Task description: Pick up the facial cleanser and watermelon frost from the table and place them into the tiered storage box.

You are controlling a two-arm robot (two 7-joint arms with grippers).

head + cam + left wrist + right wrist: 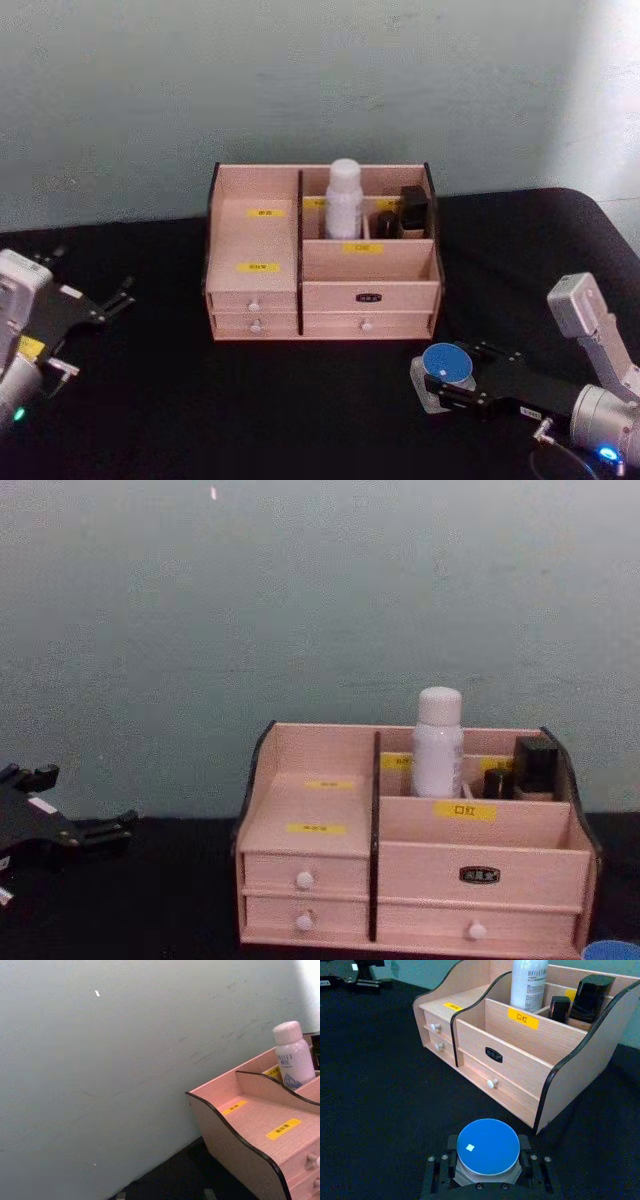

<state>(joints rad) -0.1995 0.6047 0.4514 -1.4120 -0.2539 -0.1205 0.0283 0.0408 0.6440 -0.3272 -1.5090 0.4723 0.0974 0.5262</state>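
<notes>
The tiered storage box (370, 262) (235, 1150) (520, 1045) (470, 850) stands at the table's centre, against the wall. A white bottle with a pale cap, the facial cleanser (343, 200) (292, 1057) (529, 982) (438, 745), stands upright in a rear compartment of it. In front of the box's right corner a small jar with a round blue lid, the watermelon frost (447, 362) (487, 1146) (610, 950), rests on the table. My right gripper (445, 380) (488, 1156) is shut on it from both sides. My left gripper (95, 325) (85, 798) stays open at the far left.
Dark cosmetic containers (413, 208) (590, 995) (535, 765) fill the right rear compartment beside the bottle. The front compartment behind the yellow label (523, 1018) holds nothing. A black cloth (200, 400) covers the table, and a pale wall rises right behind the box.
</notes>
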